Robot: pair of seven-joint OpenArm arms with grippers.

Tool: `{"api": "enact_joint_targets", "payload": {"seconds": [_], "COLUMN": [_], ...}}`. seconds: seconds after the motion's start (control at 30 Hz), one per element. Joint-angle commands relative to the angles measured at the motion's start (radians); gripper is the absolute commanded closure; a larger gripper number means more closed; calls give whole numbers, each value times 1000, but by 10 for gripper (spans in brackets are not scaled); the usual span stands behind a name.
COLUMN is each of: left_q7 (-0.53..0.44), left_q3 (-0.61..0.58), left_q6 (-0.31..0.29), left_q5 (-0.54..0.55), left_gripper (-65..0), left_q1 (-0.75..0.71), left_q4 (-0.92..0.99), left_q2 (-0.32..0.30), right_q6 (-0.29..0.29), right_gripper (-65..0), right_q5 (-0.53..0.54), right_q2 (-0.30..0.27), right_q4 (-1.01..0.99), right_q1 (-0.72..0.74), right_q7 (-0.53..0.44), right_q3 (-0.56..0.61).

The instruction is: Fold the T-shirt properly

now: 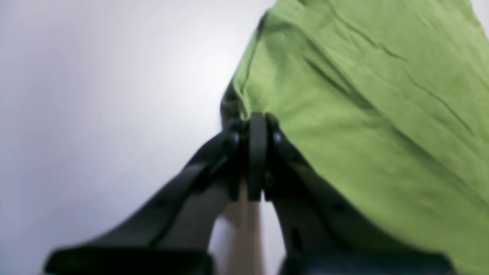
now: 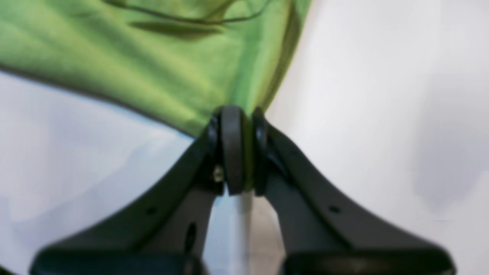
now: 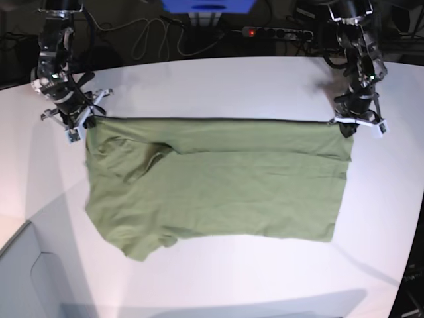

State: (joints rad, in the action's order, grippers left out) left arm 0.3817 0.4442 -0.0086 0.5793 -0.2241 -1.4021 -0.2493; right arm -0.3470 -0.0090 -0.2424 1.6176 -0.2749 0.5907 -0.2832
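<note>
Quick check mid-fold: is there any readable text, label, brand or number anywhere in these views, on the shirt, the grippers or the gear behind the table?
None readable.
T-shirt: plain green, no print or tag showing in any view.
Left gripper and right gripper: plain black, both wrist views blurred, no markings visible.
Power strip behind the table: any lettering is too small to read.

My white counter (image 3: 218, 79) carries one thing: the olive-green T-shirt (image 3: 218, 192), spread over its middle and slightly wrinkled, its far edge drawn into a straight line, its near-left corner rumpled.
</note>
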Motion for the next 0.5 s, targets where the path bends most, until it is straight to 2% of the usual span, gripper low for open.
{"api": "enact_joint_targets", "payload": {"seconds": [0.0,0.1,0.27,0.47], "left_q7": [26,23,29,29], "left_q3": [3,9,86,94], "left_q6": [9,9,9,8], "left_q5": [-9,-9,-9,-9], "left_gripper": [0,0,0,0], "left_q1": [-30,-100,-203,-274], "left_q4": [-29,-96,-207,-239], "left_q2": [-8,21,87,94], "right_q6": [-14,-14,-14,-16], "right_gripper": [-1,-1,-1,-1], "right_q5": [1,1,1,1], "right_q2": [-16,-19,-19,-18], "right_q4": [34,92,183,211], "right_q1": [-11,-50,-111,-151], "right_q7": [-4,-4,-4,1], "right_q3": [-6,-6,-12,-60]}}
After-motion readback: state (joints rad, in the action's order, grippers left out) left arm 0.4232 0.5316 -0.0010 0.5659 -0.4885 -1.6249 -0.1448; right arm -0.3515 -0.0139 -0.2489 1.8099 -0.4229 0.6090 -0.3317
